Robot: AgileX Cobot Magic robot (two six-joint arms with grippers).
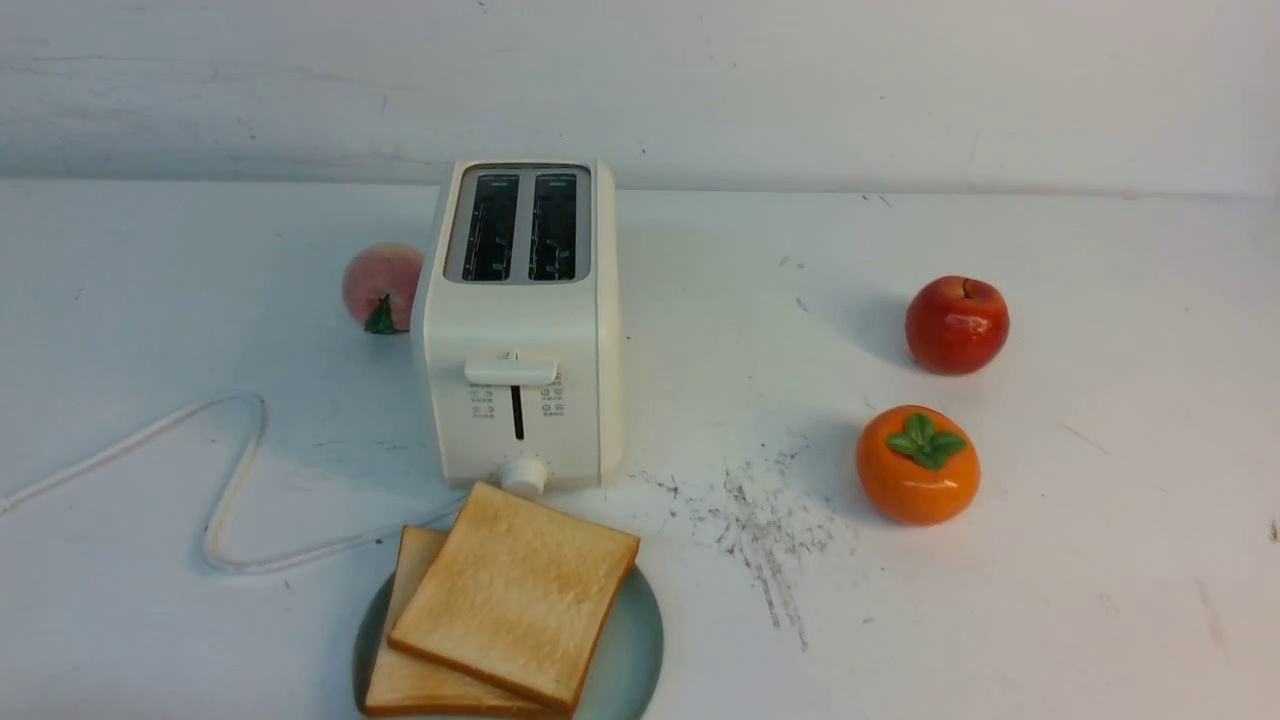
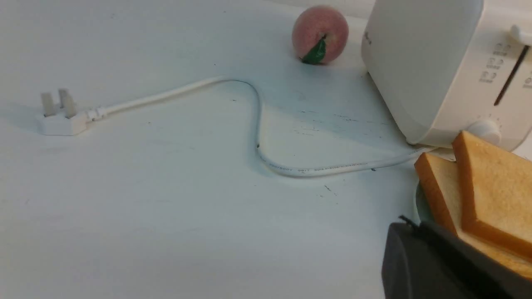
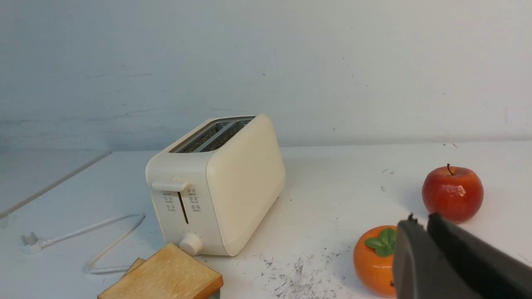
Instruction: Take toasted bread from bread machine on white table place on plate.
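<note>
At 6 o'clock from the toaster [image 1: 520, 330], two toast slices [image 1: 515, 595] overlap on the plate [image 1: 630, 650]; both end effectors, left [image 2: 419, 245] and right [image 3: 419, 241], closed, empty.

Smooth plastic bread machine [image 1: 520, 400]; glossy apple [image 1: 957, 325]; matt, scuffed white table [image 1: 1050, 560].
</note>
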